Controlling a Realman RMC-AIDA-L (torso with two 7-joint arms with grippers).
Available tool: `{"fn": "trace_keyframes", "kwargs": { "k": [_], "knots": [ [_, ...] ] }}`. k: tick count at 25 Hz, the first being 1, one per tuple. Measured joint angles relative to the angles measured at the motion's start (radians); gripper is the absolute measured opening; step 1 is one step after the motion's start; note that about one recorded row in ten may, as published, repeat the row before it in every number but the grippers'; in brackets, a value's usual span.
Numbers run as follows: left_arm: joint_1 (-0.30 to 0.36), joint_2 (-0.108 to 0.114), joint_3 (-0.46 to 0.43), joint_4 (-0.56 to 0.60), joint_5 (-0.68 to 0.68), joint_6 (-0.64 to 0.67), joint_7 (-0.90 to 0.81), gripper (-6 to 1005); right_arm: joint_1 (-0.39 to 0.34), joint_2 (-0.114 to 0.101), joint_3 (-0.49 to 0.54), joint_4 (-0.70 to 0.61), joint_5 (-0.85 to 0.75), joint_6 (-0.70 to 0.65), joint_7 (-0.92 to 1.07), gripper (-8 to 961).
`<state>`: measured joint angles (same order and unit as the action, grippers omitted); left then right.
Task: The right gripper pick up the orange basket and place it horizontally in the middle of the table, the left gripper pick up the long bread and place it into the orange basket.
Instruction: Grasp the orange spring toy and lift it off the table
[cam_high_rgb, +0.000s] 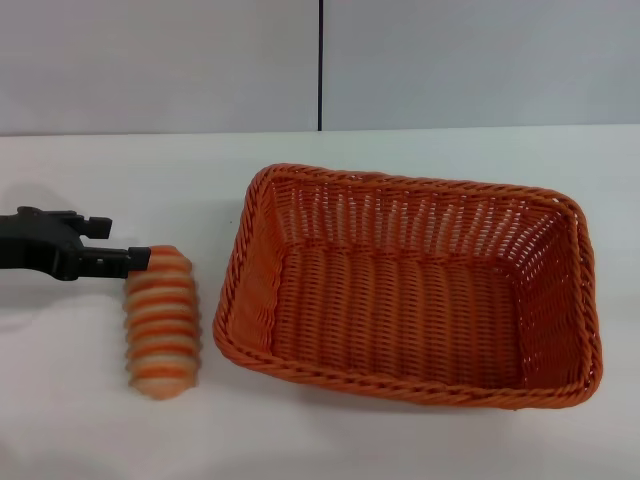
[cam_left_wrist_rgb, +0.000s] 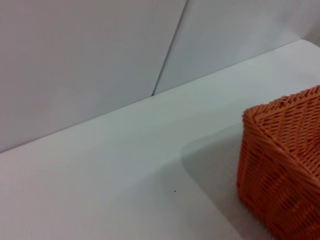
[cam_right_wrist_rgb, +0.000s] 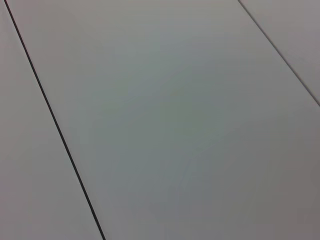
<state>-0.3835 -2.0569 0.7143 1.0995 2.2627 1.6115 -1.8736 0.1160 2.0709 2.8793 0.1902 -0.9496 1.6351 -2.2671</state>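
The long bread (cam_high_rgb: 160, 322), an oblong loaf with orange and cream stripes, lies on the white table (cam_high_rgb: 80, 430) left of the orange basket (cam_high_rgb: 246, 250). The basket sits lengthwise across the middle and right of the table, with nothing inside it. My left gripper (cam_high_rgb: 138, 259) reaches in from the left edge, and its tip is at the far end of the bread. One corner of the basket (cam_left_wrist_rgb: 285, 165) shows in the left wrist view. The right gripper is out of view, and the right wrist view shows only pale wall panels.
A pale grey wall (cam_high_rgb: 160, 60) with a dark vertical seam (cam_high_rgb: 320, 65) runs behind the table. Bare white tabletop lies in front of the bread and behind the basket.
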Motion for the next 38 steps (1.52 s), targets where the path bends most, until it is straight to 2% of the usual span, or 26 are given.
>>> {"fn": "trace_keyframes", "kwargs": {
  "k": [18, 38],
  "knots": [
    [-0.011, 0.004, 0.025, -0.157, 0.000, -0.106, 0.058, 830, -0.001, -0.002, 0.000, -0.005, 0.024, 0.001, 0.026, 500],
    [-0.014, 0.002, 0.052, -0.176, 0.000, -0.132, 0.067, 830, -0.004, -0.005, 0.000, -0.005, 0.025, 0.008, 0.028, 501]
  ]
}}
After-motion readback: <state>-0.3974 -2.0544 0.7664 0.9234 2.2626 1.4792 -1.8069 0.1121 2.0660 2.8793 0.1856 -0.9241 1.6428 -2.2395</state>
